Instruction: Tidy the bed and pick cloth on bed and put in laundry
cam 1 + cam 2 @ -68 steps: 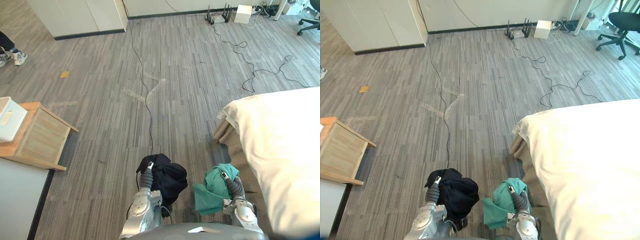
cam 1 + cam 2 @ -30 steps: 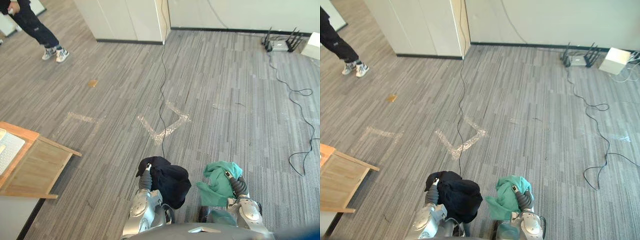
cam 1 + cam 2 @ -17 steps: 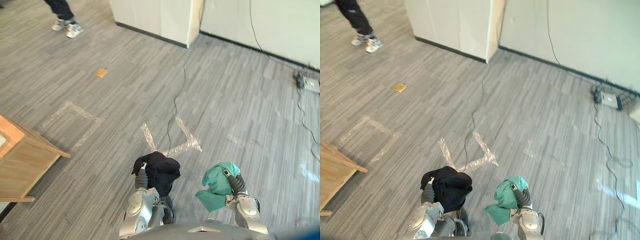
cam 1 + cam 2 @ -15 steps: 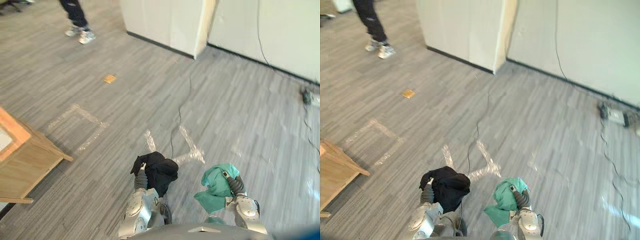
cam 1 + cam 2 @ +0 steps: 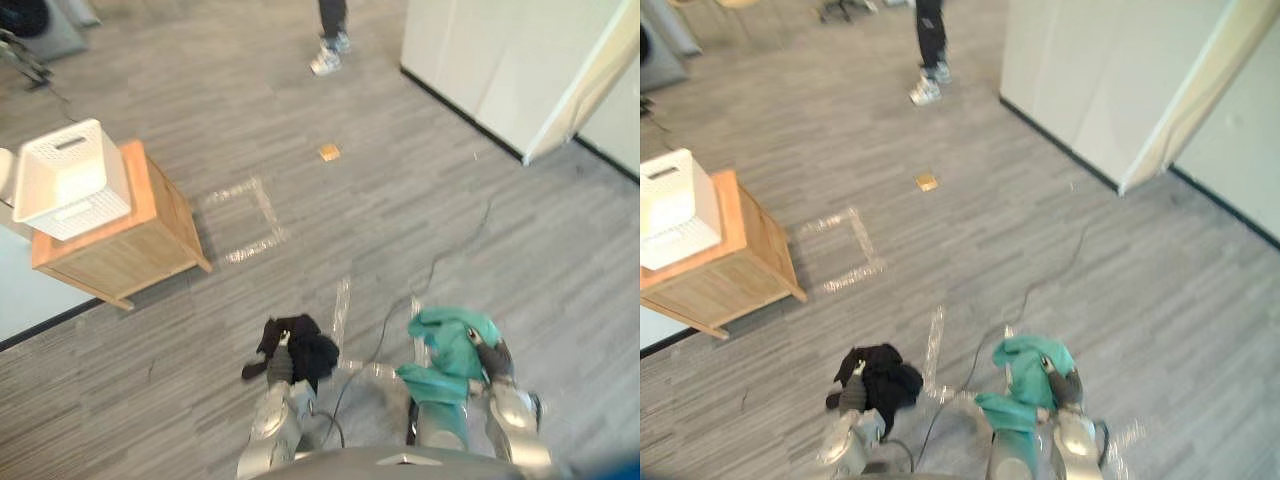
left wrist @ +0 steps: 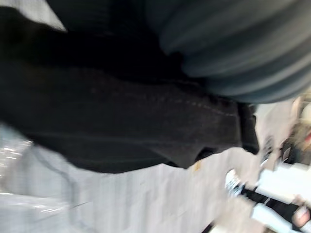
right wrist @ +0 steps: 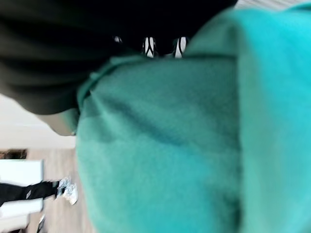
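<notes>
Left eye view, reading left to right. A white basket [image 5: 75,190] sits on a wooden cabinet [image 5: 130,250], well ahead of my left hand [image 5: 281,360] and off to its left. I judge this basket to be the laundry target.

The left hand carries a black cloth [image 5: 305,348], bunched over and around it and clear of the floor [image 5: 500,230]. The cloth covers the hand in the left wrist view as well, so I cannot tell how the hand is set on it.

Just right of it, the right hand [image 5: 493,358] carries a teal cloth [image 5: 450,340], heaped over the hand with a fold hanging below it. The right wrist view shows teal fabric across the hand, so I cannot tell its state either.

A person's shoe [image 5: 325,60] stands far ahead of both hands.

Hazards from this point, as I judge them:
- Slip: neither hold can be confirmed, so a jolt on the approach may shed a cloth onto the floor.
- Snag: the hanging teal fold may drape outside the basket rim on release.
- Displacement: a loaded hand arriving low may push the basket along or off the cabinet.
- Reach: the right hand is the farther one from the basket and may release short.
</notes>
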You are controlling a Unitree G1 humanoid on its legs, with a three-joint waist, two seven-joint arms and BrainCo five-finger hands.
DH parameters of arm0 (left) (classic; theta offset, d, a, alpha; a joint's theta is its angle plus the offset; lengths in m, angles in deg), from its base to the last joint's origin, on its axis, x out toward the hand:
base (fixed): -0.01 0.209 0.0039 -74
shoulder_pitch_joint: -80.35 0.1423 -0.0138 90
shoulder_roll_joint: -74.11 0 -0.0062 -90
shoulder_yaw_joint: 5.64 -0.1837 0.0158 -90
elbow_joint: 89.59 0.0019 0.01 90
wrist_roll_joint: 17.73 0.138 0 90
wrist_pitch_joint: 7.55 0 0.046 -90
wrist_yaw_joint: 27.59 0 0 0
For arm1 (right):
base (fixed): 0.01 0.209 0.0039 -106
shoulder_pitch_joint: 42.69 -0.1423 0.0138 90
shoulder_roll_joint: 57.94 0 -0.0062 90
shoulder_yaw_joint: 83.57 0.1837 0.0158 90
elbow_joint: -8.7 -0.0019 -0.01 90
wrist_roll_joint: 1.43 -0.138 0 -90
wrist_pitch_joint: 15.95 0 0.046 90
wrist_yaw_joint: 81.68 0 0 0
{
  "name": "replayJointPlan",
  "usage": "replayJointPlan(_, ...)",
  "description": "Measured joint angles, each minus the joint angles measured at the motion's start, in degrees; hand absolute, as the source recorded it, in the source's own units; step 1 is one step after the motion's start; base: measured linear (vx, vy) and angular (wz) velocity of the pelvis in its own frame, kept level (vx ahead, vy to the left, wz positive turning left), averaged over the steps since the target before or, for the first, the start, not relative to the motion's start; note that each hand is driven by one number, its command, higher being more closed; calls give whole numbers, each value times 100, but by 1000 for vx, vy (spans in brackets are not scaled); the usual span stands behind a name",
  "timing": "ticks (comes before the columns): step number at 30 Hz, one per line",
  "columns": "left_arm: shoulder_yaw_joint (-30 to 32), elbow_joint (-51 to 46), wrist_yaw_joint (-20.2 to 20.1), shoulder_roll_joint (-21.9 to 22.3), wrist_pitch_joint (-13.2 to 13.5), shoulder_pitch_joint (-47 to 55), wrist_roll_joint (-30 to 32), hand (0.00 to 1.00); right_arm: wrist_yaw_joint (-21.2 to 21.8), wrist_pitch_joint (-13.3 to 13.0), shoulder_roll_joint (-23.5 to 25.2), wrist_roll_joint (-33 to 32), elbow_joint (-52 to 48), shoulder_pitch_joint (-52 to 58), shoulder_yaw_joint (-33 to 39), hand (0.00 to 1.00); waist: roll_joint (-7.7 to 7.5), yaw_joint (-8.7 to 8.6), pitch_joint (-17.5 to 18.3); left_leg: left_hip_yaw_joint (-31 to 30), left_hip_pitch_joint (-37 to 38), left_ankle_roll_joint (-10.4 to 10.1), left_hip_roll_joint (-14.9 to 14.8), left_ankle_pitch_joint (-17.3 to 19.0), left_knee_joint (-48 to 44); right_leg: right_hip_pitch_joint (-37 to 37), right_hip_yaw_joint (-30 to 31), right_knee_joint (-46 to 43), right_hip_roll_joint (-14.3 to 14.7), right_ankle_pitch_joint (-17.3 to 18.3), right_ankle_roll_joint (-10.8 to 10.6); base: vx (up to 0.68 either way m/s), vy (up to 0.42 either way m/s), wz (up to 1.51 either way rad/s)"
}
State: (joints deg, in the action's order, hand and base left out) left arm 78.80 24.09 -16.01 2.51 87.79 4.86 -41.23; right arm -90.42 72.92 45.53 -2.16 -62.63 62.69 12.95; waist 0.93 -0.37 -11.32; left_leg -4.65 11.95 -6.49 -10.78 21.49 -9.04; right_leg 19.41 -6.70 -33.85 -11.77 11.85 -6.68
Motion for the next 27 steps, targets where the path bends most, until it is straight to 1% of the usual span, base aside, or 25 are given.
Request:
replayJointPlan(1,16,31,3,47,-8,39,0,100,9,19,-32,19,4,35,-4,100,159,42,100,-50,-19,135,-212,61,12,-20,-154,0,168,82,35,272,-433,40)
replayJointPlan(2,43,30,0,68,-5,202,-1,100,18,21,-20,76,10,23,-41,100,248,101,173,-97,-65,387,-379,-49,-183,-86,-282,75,324,207,160,307,-341,27)
replayJointPlan(3,97,41,1,106,-16,318,-44,100,15,24,50,173,58,-67,-68,100,261,129,115,-104,-772,549,-435,-521,-1566,-331,-473,281,388,261,237,318,-344,36)
replayJointPlan(4,98,46,8,139,-25,375,-69,100,19,20,27,208,47,-5,-101,100,315,95,96,-70,-1077,572,-508,-782,-2167,-533,-592,450,484,277,306,389,-403,55)
replayJointPlan(5,44,43,-9,130,-44,451,-138,100,27,18,-27,206,14,34,-164,100,429,115,37,119,-1571,634,-760,-1287,-3318,-1004,-778,820,641,282,469,334,-271,39)
replayJointPlan(6,-17,39,-9,107,-48,510,-211,100,18,19,-60,206,16,74,-264,100,535,166,6,433,-1882,598,-824,-1318,-4327,-1418,-805,1024,770,359,690,342,-218,24)
replayJointPlan(7,-34,36,-14,92,-48,537,-220,100,17,19,-89,205,19,76,-274,100,561,190,-7,623,-1980,595,-770,-1282,-4690,-1575,-818,1098,793,387,785,323,-149,-5)
replayJointPlan(9,-114,-126,-39,96,-52,541,-262,100,-18,16,-94,205,22,16,-269,100,560,179,-4,1338,-2375,500,-366,-1022,-5087,-1976,-771,1362,805,523,875,331,-102,-15)
replayJointPlan(10,-130,-184,-44,91,-52,528,-286,100,-25,16,-88,205,22,5,-272,100,554,192,-1,1517,-2546,485,-282,-896,-5100,-2061,-769,1449,810,535,881,379,-50,-20)
replayJointPlan(11,-146,-239,-48,81,-52,478,-289,100,-31,23,-76,205,24,10,-270,100,520,236,-18,1827,-2786,444,-180,-686,-4972,-2245,-754,1622,808,532,877,331,-17,-16)
replayJointPlan(12,-148,-251,-49,81,-52,460,-289,100,-32,27,-73,205,26,13,-270,100,499,262,-26,1942,-2843,446,-154,-615,-4867,-2313,-748,1693,794,532,875,436,-5,-15)
replayJointPlan(14,-232,-284,-138,79,-57,362,-287,100,-48,45,-80,205,25,11,-244,100,401,301,-72,2478,-3009,435,-10,-465,-3658,-2817,-835,2105,716,473,758,561,44,2)
replayJointPlan(15,-302,-308,-163,50,-69,321,-294,100,-55,50,-82,206,26,3,-242,100,331,307,-97,2628,-3018,442,98,-506,-3084,-2995,-866,2253,641,473,709,585,111,14)
replayJointPlan(16,-379,-349,-185,44,-85,301,-295,100,-55,64,-77,207,26,2,-241,100,245,318,-104,2744,-3023,474,248,-698,-2422,-3151,-917,2352,532,473,614,402,116,16)
replayJointPlan(17,-439,-430,-205,39,-127,305,-300,100,-58,68,-75,209,27,13,-236,100,166,309,-91,2826,-3006,537,396,-1077,-1680,-3293,-977,2419,424,472,501,502,176,20)
replayJointPlan(18,-524,-591,-249,36,-137,310,-303,100,-75,75,-75,210,34,28,-201,100,42,326,-75,3034,-2902,806,554,-2118,-750,-3555,-1002,2521,251,531,278,533,208,23)
replayJointPlan(19,-558,-628,-249,82,-145,304,-303,100,-85,79,-76,210,70,-1,-167,100,-8,330,-47,3148,-2798,1328,721,-2102,-698,-3671,-1017,2573,143,501,153,635,255,34)
replayJointPlan(20,-577,-701,-244,94,-175,251,-319,100,-113,80,-51,210,78,-3,-131,100,-111,287,-12,3146,-2855,1494,832,-1994,-879,-3694,-1073,2595,57,342,-81,638,271,54)
replayJointPlan(21,-617,-870,-246,92,-219,134,-386,100,-117,86,-48,211,65,-91,-107,100,-118,206,-13,3137,-3079,1788,767,-1763,-1375,-3756,-1125,2639,93,-17,-281,520,235,66)
replayJointPlan(22,-626,-898,-247,93,-233,59,-415,100,-117,112,-25,211,61,-131,-74,100,-133,180,-15,3150,-3034,1861,772,-1615,-1517,-3846,-1118,2602,115,-341,-358,523,272,54)
replayJointPlan(23,-627,-898,-246,91,-238,33,-413,100,-119,127,1,212,55,-176,-35,100,-155,217,-6,3208,-2815,1855,813,-1486,-1439,-3829,-1069,2297,65,-591,-424,497,288,18)
replayJointPlan(24,-652,-896,-241,59,-244,48,-394,100,-144,112,37,216,13,-209,-8,100,-208,293,10,3213,-2366,1697,964,-1315,-1099,-3603,-903,1539,-106,-810,-455,483,284,-2)
replayJointPlan(25,-669,-896,-235,37,-248,57,-390,100,-158,98,39,216,-3,-212,-17,100,-225,302,21,3182,-2188,1608,1048,-1244,-934,-3488,-836,1154,-184,-895,-448,437,257,10)
replayJointPlan(26,-702,-895,-229,-68,-252,53,-387,100,-168,65,73,217,-21,-213,-36,100,-336,278,66,3013,-1777,1549,1355,-1162,-459,-2942,-614,-291,-470,-1160,-433,398,197,46)
replayJointPlan(27,-714,-887,-215,-158,-258,43,-383,100,-168,72,98,217,-21,-216,-40,100,-410,205,65,2832,-1483,1512,1546,-1138,-212,-2367,-412,-1716,-655,-1135,-412,437,178,71)
